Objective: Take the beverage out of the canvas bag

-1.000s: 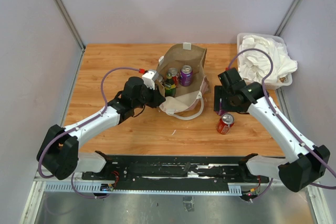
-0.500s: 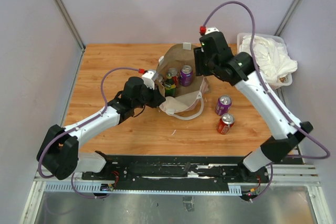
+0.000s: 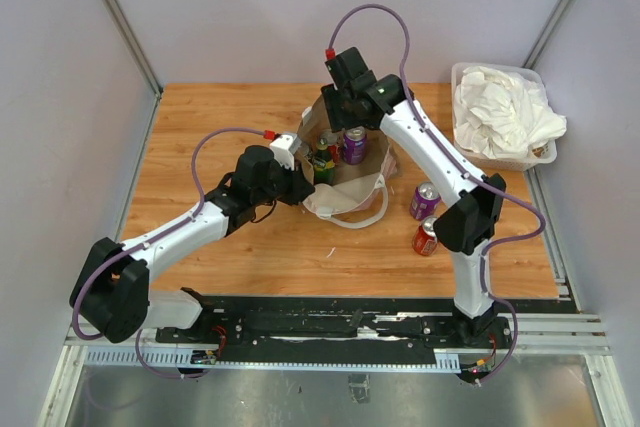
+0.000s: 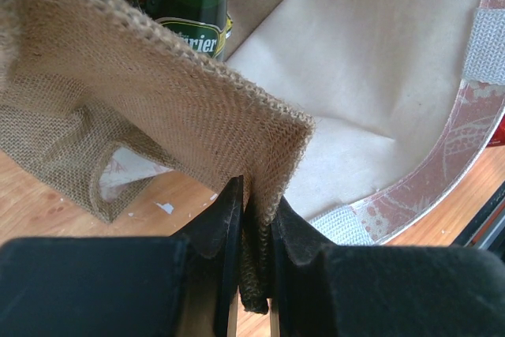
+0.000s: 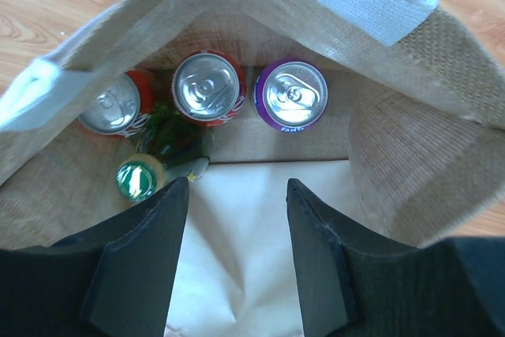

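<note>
The canvas bag (image 3: 335,197) stands open in the middle of the table. Inside it are a purple can (image 5: 293,94), a red can (image 5: 207,87), a second red can (image 5: 114,106) and a green bottle (image 5: 137,179). My left gripper (image 4: 254,195) is shut on the bag's burlap rim (image 4: 158,76) at its left side and holds it. My right gripper (image 5: 237,187) hangs open above the bag's mouth, pointing down, with nothing between its fingers. In the top view the right gripper (image 3: 338,112) is over the bag's far edge and the left gripper (image 3: 300,187) is at its left edge.
A purple can (image 3: 425,200) and a red can (image 3: 429,236) stand on the table to the right of the bag. A clear bin of white cloth (image 3: 505,112) sits at the back right. The bag's white handle (image 3: 365,217) loops out in front.
My right gripper let go of a purple can on the table to the right of the bag, then swung up and left over the bag's mouth. The left gripper has not moved.
</note>
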